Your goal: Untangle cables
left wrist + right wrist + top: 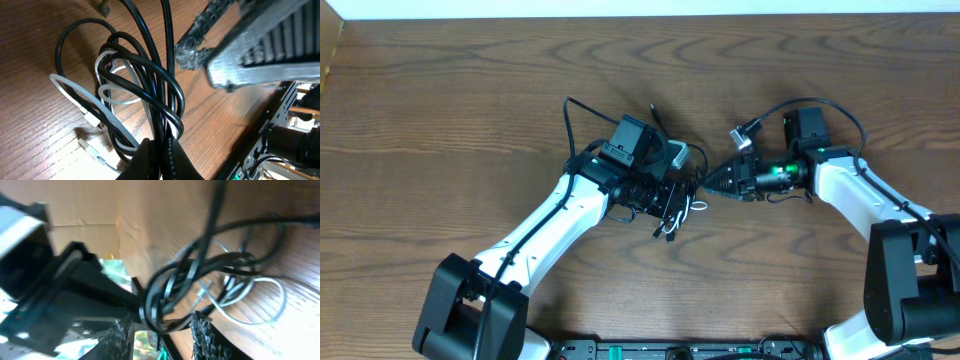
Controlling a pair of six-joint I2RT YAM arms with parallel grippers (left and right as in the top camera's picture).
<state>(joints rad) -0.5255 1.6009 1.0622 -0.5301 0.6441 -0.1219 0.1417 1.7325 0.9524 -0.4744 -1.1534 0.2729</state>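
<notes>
1. Fingers of left gripper (pixel 161 152) are clenched on several strands of black cable (pixel 167 80). The strands fan out from the pinch in crossing loops.
2. Right gripper (pixel 160 330) has its fingers (pixel 205 335) parted. Black loops sit in the gap, but blur hides whether they touch either finger.
3. White cable (pixel 75 92) threads through the black loops and hangs in the air with them. Its plug (pixel 92 150) hangs just beside the left gripper.
4. From overhead, the two grippers point at each other near the table's middle, with the tangle under and between their tips. One black strand sticks out toward the back.
</notes>
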